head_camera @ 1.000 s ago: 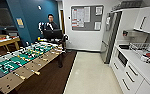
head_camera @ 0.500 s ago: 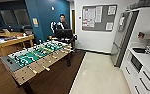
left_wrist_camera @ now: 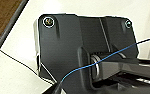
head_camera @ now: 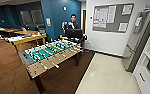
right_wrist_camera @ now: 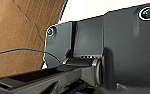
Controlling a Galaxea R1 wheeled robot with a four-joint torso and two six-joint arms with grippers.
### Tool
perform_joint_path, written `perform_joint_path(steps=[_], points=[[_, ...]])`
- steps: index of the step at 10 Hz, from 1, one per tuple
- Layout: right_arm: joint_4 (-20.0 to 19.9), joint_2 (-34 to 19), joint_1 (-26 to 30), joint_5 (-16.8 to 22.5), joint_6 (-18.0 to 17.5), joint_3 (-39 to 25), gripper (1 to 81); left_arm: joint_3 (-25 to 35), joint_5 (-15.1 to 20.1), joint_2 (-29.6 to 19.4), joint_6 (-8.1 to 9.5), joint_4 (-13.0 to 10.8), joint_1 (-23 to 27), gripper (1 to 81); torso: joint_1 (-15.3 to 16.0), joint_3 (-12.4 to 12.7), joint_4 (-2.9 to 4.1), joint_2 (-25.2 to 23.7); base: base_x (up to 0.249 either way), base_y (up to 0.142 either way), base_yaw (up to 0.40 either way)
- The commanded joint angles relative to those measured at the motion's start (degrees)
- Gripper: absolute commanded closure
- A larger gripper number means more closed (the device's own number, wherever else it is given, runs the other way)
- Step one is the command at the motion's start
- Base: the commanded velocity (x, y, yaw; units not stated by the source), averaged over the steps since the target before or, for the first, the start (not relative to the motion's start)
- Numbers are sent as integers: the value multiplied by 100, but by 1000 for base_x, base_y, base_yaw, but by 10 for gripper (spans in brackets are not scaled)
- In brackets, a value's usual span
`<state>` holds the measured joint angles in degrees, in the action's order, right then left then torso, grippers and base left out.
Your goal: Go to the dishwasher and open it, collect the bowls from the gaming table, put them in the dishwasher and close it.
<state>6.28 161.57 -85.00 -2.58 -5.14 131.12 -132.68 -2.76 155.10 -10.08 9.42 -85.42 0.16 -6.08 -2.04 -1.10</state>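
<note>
My finger state could not be determined. The foosball table [head_camera: 51, 53] stood near my left; turning tightly risked clipping its corner.

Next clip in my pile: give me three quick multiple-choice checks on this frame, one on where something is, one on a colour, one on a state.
1. Where does the foosball table stand?
A. on the brown wood floor
B. on the pale floor
C. against the notice board

2. What colour is the wall behind the person?
A. yellow
B. dark blue
C. red

3. How is the person placed?
A. lying on the floor
B. standing beyond the far end of the foosball table
C. sitting on the table

Answers: 1 A, its dark legs stand on the wood boards; 2 B, a dark blue panel rises behind the person; 3 B, the person is upright past the table's far end.
</note>
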Motion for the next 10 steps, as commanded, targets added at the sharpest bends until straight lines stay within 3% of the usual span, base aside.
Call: perform_joint_path(steps=[1, 10], points=[[31, 97, 286, 320, 22, 36, 10, -109, 355, -128, 24, 95, 214, 10, 0, 0, 0, 0, 0, 0, 287], [49, 79, 286, 329, 22, 9, 10, -100, 346, -102, 24, 95, 214, 10, 0, -2, 0, 0, 0, 0, 283]])
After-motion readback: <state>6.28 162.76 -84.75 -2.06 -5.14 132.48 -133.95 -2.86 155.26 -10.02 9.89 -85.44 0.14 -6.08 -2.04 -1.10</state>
